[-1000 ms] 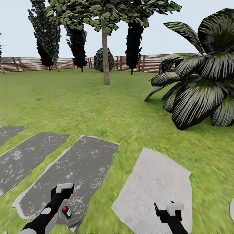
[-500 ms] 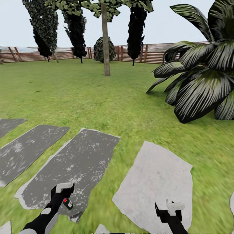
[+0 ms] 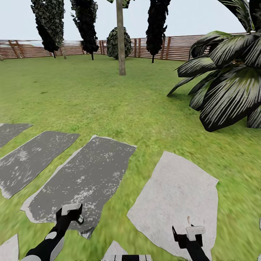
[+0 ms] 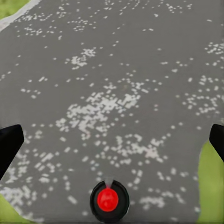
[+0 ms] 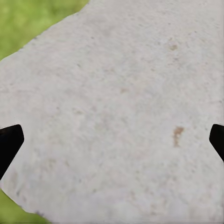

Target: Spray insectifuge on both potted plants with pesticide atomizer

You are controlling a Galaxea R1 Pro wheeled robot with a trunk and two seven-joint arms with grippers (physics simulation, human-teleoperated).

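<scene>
Looking down from the head view, the green lawn of the garden (image 3: 108,101) spreads out wide, with grey stone pavers lying in the grass. A dark grey speckled paver (image 3: 83,177) sits at about 7 o'clock, and a pale grey smooth paver (image 3: 177,203) sits at about 5 o'clock.

The left gripper (image 3: 70,214) hangs low over the edge of the dark paver. In the left wrist view its two black fingertips (image 4: 9,144) stand far apart at the edges of the picture, so it is wide open. Between them, low down, sits a small round black thing with a red middle (image 4: 108,200) (I cannot tell what it is, or if the gripper has hold of it).

The right gripper (image 3: 190,233) hangs over the pale paver. Its black fingertips (image 5: 9,142) are also far apart, wide open, with nothing between them but pale stone (image 5: 121,116).

At 2 o'clock a big plant with long dark striped leaves (image 3: 224,83) grows out of the grass. At 12 o'clock stands a thin brown tree trunk (image 3: 121,40). Behind it are dark tall trees (image 3: 49,25), a round dark bush (image 3: 117,42), and a slatted wooden fence (image 3: 177,47) under a pale sky.
</scene>
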